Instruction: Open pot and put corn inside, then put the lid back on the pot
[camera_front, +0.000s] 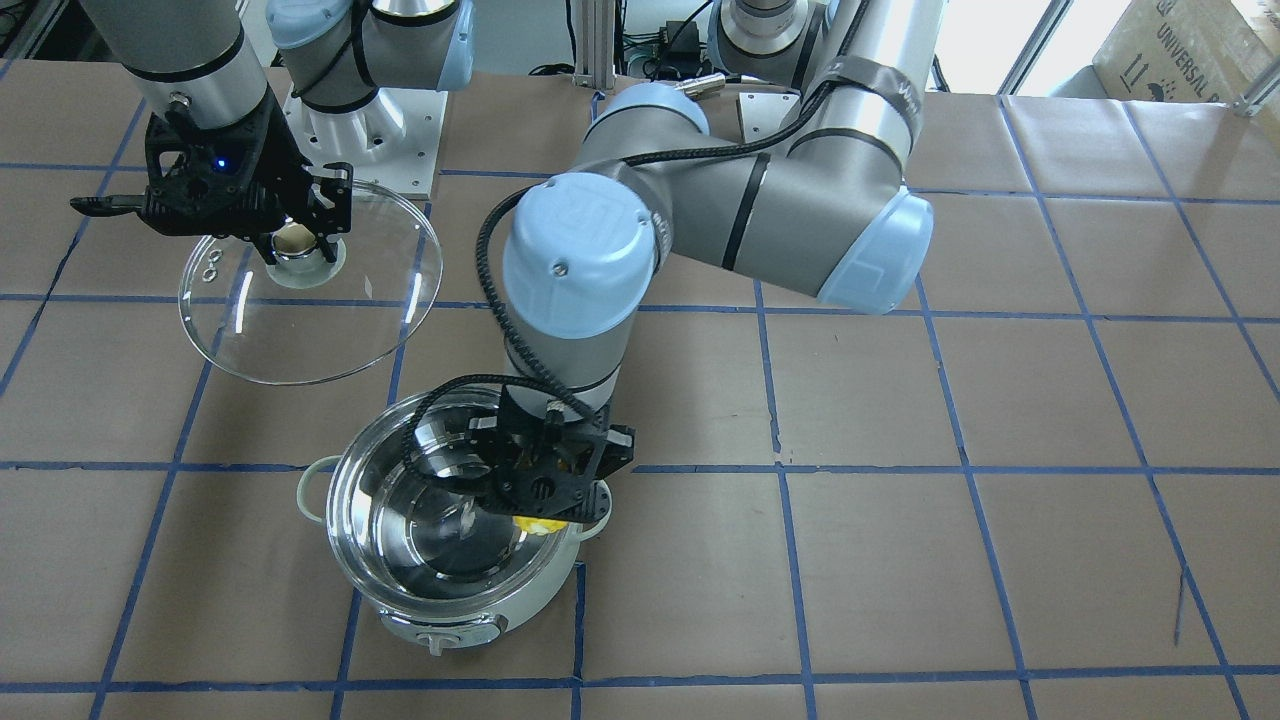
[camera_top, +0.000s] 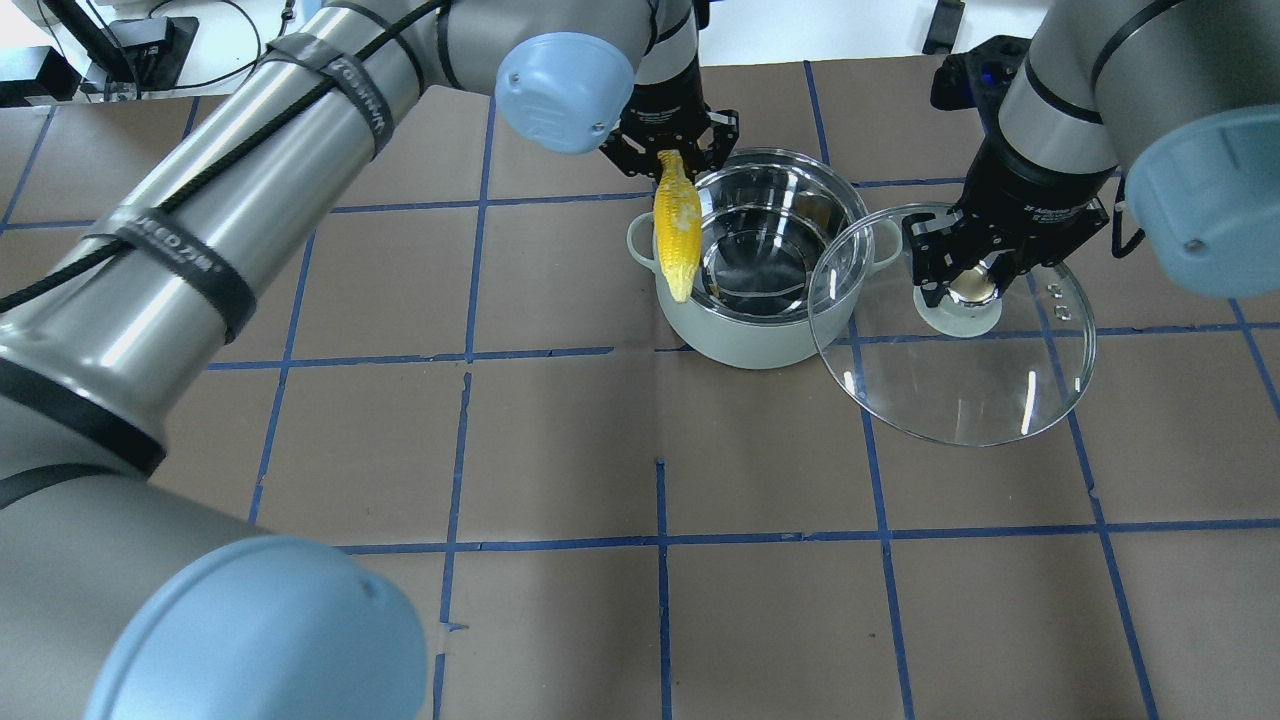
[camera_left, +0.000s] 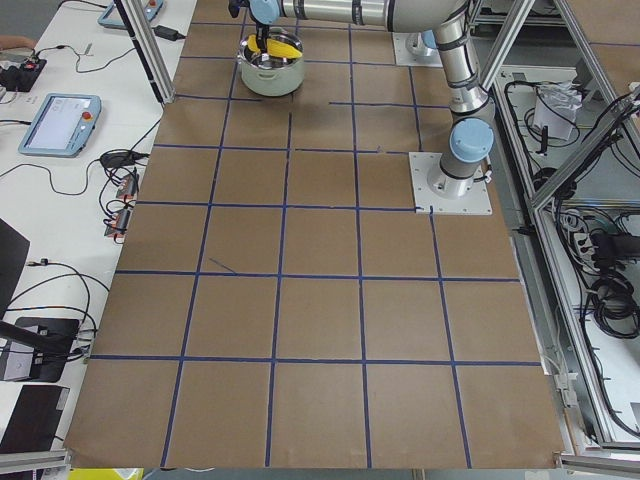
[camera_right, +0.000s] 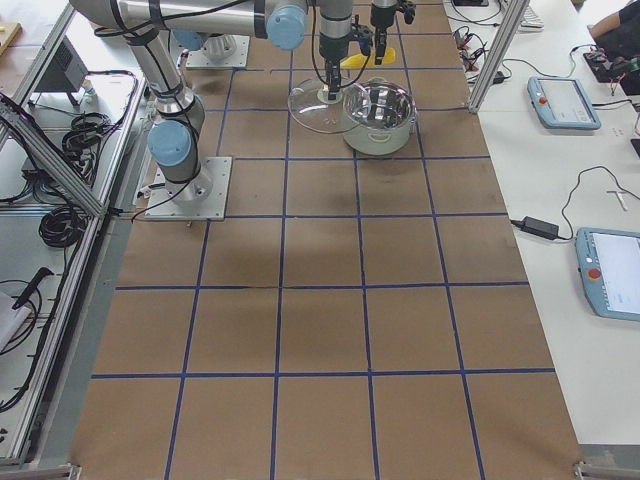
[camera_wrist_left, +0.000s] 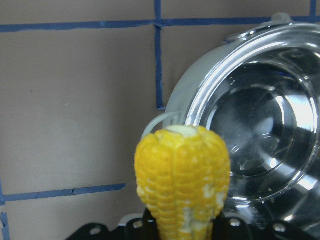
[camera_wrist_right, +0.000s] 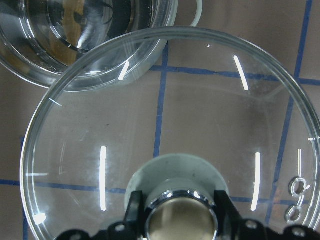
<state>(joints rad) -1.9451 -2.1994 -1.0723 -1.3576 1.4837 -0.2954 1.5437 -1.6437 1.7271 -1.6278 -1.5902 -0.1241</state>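
— Corn (camera_top: 677, 225) first: where does the overhead camera put it?
— It is gripped at one end by the left gripper (camera_top: 674, 160), which is closed on the cob from both sides. The rest of the cob hangs free, lined up with the rim of the pot (camera_top: 740, 345) beside one loop handle (camera_top: 632, 240). It is not inside the pot.
— And the lid (camera_top: 960, 390)?
— Off the pot. The right gripper (camera_top: 968, 285) is clamped on the lid knob (camera_top: 972, 290). The glass edge overlaps the pot's rim on the other handle's side; I cannot tell whether they touch.
— Front-facing camera?
— Mirrored layout. The left gripper's black body covers the cob, and only a yellow scrap shows below it, over the rim. The steel interior is uncovered and bright with reflections. A control knob (camera_front: 447, 640) on the pot's wall faces this camera.
— Side cameras?
— Both are far off. From the robot's left end, yellow shows just above the pot's opening. From the right end, the lid hangs beside the pot, with yellow behind it. How the jaws stand is not readable in either.
— Left wrist camera?
— The cob is seen end-on, with a pale core at its tip. Behind the tip is the loop handle, and the open pot lies to the right.
— Right wrist camera?
— Two black fingers (camera_wrist_right: 134, 212) press the chrome-ringed knob from both sides. The pot's rim shows at the upper left, under the lid's edge.
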